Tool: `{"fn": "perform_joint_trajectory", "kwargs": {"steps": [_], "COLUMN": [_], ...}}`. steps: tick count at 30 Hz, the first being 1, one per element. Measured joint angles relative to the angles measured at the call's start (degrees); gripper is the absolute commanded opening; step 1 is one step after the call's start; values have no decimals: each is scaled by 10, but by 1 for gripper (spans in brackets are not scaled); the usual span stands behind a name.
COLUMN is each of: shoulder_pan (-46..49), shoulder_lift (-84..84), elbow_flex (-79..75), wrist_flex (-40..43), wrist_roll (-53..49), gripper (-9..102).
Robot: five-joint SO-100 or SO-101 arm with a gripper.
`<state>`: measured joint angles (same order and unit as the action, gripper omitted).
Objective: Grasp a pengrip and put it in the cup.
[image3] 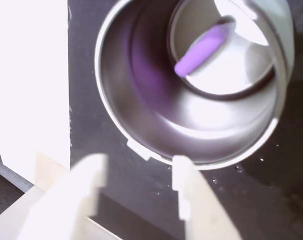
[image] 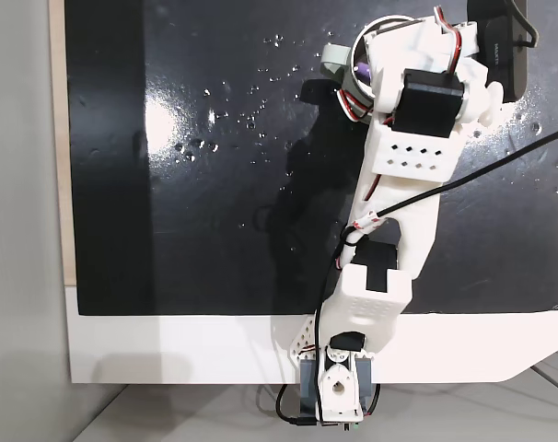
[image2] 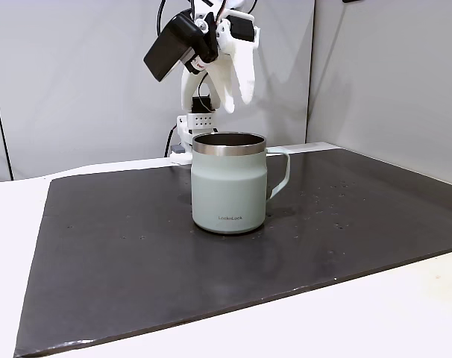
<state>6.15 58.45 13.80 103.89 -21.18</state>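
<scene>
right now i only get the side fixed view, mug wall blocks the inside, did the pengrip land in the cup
Observer: Yes. In the wrist view the purple pengrip lies on the steel bottom of the cup.
Operator: end effector holding anything
Observer: No. In the wrist view the end effector is open, with only dark mat between its white fingers.
Operator: is it over the cup
Observer: In the fixed view from above, the arm's head covers most of the cup; a bit of purple shows at the rim.
</scene>
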Motion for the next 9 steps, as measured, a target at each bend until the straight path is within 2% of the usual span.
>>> {"fn": "perform_joint_trajectory", "kwargs": {"steps": [9], "shoulder_pan": [0], "shoulder_lift": [-3], "elbow_flex": [-1], "wrist_flex": [0], "wrist_roll": [0], "gripper": [36]}}
